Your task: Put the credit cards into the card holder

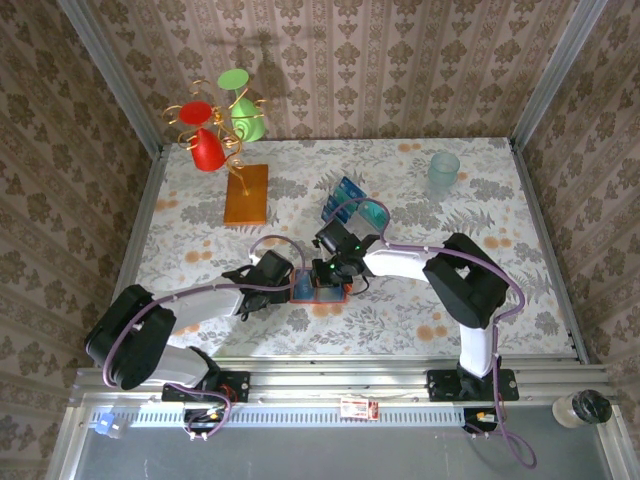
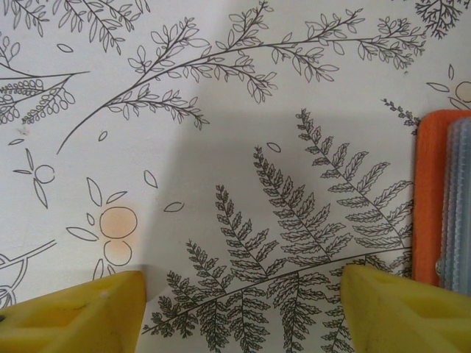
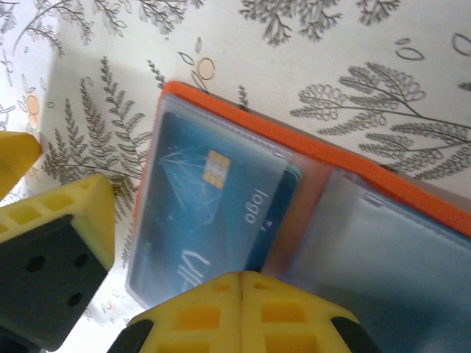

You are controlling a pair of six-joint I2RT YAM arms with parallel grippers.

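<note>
Orange-red and lying open flat on the floral tablecloth (image 1: 500, 250), there's the card holder (image 3: 294, 141), close in front of the arm bases with both grippers on either side of it. In the right wrist view, we've got 1 blue card (image 3: 199, 213) with a gold chip tucked under the holder's clear sleeve. A teal edge peeks out behind it, so a 2nd may be in there too, though we can't be sure.

The right gripper (image 3: 241, 305) has its yellow fingers pressed together with nothing between them, tips at the near edge of that sleeve. We'd guess it is seating the card. The left gripper (image 2: 243, 316) stands wide, with bare cloth between its fingers and the holder's orange edge just off its right finger. It grips nothing.

Farther out, more cards stand in a clear rack well apart from the holder, blue and teal, touching or overlapping.

So we call it partly done: at least 1 is in, at least 2 are left to fetch and slot, and the holder isn't closed.
</note>
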